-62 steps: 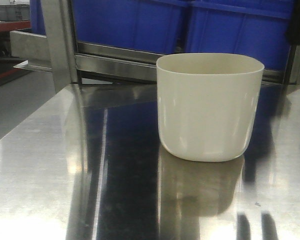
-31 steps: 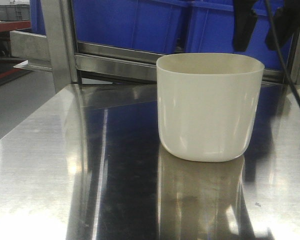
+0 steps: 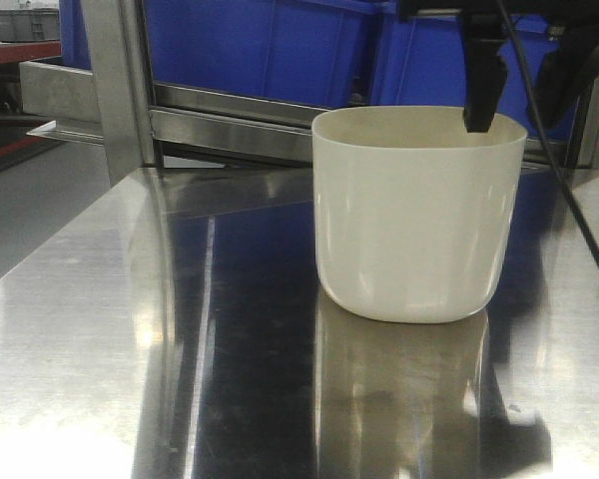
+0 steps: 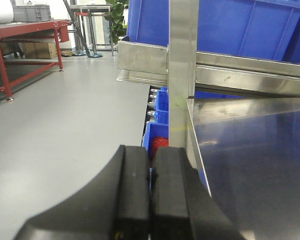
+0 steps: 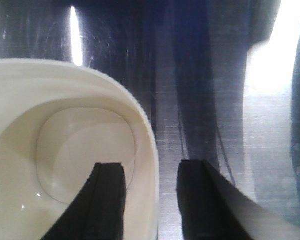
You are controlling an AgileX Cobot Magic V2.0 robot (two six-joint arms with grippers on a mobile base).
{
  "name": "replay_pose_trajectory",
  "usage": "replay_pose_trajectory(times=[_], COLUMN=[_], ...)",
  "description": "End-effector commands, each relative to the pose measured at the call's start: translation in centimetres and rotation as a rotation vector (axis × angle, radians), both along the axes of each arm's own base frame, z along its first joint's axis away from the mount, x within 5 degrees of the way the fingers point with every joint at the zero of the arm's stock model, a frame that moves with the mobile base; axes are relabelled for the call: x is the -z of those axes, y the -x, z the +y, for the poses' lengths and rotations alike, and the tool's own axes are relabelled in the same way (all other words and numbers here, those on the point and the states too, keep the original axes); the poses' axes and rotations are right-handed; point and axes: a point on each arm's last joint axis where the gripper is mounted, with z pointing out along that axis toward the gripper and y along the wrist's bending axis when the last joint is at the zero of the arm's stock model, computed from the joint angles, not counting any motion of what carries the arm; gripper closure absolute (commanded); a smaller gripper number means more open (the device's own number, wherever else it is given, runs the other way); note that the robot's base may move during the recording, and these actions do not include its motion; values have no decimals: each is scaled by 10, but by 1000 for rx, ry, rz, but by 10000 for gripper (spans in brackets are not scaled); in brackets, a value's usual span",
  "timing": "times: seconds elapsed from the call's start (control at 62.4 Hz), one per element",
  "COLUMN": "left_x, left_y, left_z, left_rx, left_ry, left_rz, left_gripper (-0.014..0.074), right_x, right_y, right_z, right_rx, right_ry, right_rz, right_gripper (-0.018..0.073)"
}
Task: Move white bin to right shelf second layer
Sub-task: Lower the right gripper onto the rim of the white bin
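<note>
At the left edge of the tabletop (image 3: pixel 100 329), the left gripper (image 4: pixel 151 162) hangs off the side, its pads pressed together on nothing, well apart from the work. The white bin (image 3: pixel 414 215) stands upright toward the tabletop's back right, mouth up, its axis vertical (the rim is a rounded square, so no side is the long one). The right gripper (image 3: pixel 514 112) is the nearer one. It hangs above the bin's right wall with jaws spread, one finger over the inside and one outside, the rim between them and apparently untouched. The bin wall lies straight below it, so a short descent and pinch looks to be the next step.
</note>
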Motion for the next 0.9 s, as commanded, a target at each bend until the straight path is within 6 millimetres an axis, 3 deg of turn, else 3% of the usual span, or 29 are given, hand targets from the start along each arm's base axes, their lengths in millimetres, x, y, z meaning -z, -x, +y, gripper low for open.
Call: replay_pose_trajectory(times=[0.0,0.449,0.881], left_x=[1,1,1], left_y=[0,0,0], left_z=[0,0,0], left_rx=[3,3,3], left_ry=[18,18,18], left_rz=[-70,-70,-70], left_gripper=[512,512,512], right_x=[-17,4,4], right_y=[-3,-5,-6], right_z=[-3,-9,-5], right_rx=[-13,10,3], right_ry=[-19,-18,-58], right_rz=[-79,-24,-42], right_gripper=[200,210,490])
